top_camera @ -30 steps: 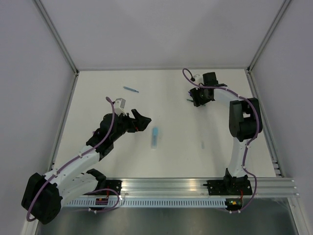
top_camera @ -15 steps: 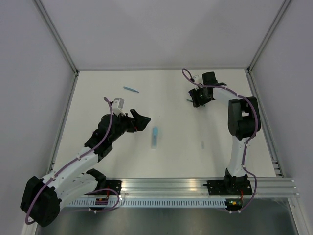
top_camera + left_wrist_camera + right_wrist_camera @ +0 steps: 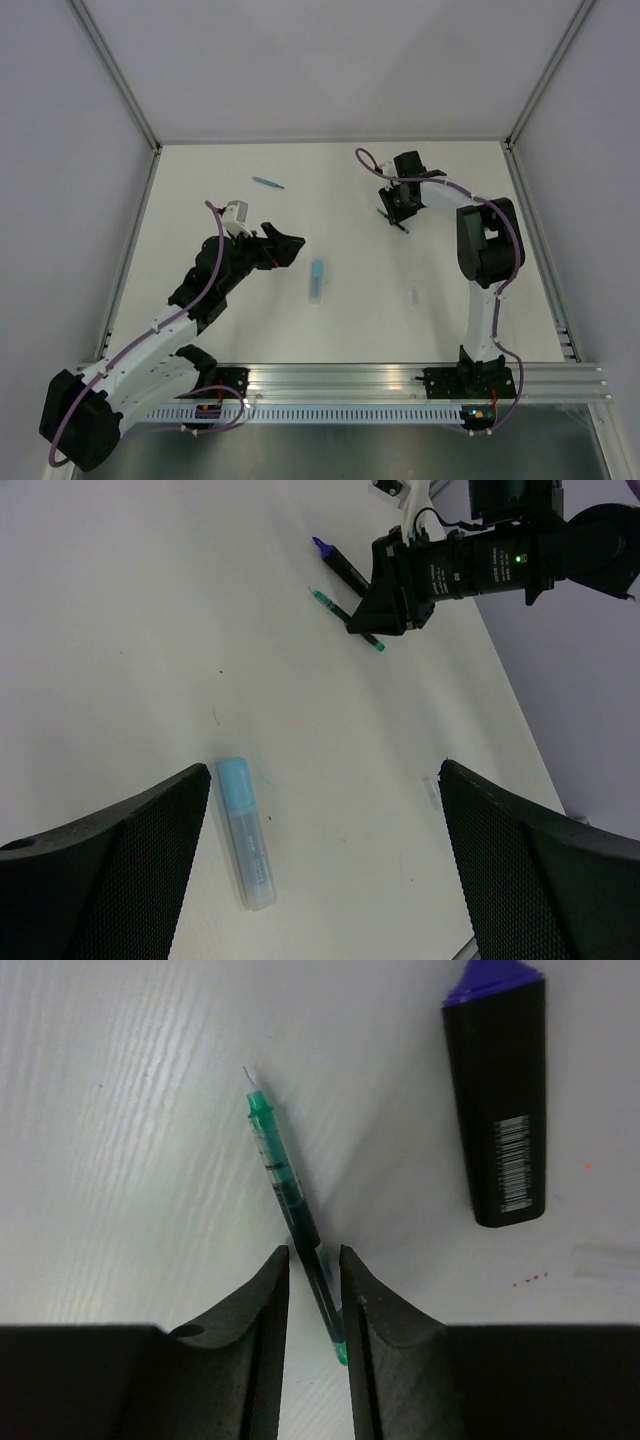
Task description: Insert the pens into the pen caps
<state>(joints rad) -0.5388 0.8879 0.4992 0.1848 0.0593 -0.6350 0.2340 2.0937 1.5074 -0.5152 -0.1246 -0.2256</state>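
Observation:
A thin dark pen with green ends [image 3: 290,1190] lies slantwise on the white table. My right gripper [image 3: 314,1255] is down over its rear half, jaws narrow but apart, one finger on each side. Beside it lies the stubby black marker [image 3: 497,1100], its purple tip bare. From above, the right gripper [image 3: 400,208] is a little right of the middle of the table. The pale-blue highlighter [image 3: 245,845] lies mid-table, by the left finger of my wide-open left gripper [image 3: 325,770], which hovers above the table. A thin blue pen [image 3: 267,183] lies at the far left. A small clear cap [image 3: 430,787] lies to the right.
Grey walls with metal posts [image 3: 120,80] enclose the white table [image 3: 330,330] on three sides. An aluminium rail [image 3: 400,380] carrying the arm bases runs along the near edge. The right arm's upright link [image 3: 490,240] stands at the right side.
My right gripper has shifted left and nearer over the thin dark pen, and its jaws have narrowed around it. The left arm has edged slightly left, still open.

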